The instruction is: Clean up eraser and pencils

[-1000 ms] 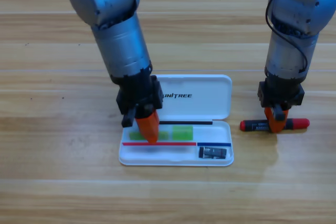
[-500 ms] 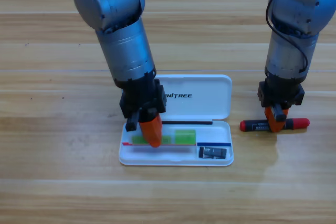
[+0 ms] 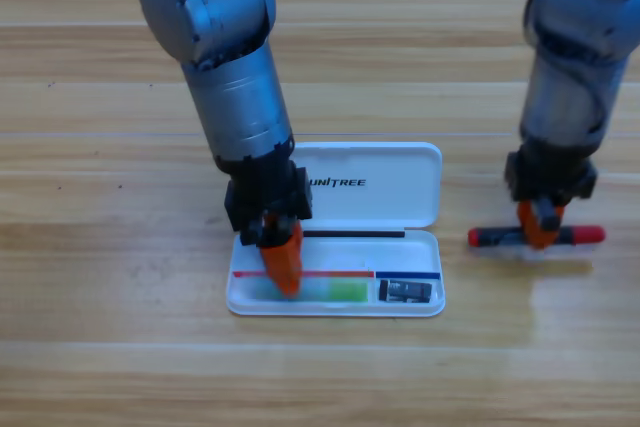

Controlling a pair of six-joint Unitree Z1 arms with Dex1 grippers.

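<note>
Left pincer is down on green pencil in case, hold unclear; release is advised low. Right pincer, at 3 o'clock, pinches red-ended black pencil.

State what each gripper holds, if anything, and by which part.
The right gripper grips the black pencil with red ends at mid-length. The left gripper is down on the green-and-white pencil in the white case; a hold cannot be told.

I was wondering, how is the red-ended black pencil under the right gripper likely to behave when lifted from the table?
The red-ended black pencil looks straight and thin, so it is probably stiff and light. The right gripper sits near its middle, so it should hang fairly level. Being a slim stick held just above the wooden table, it may roll if nudged or dropped.
</note>
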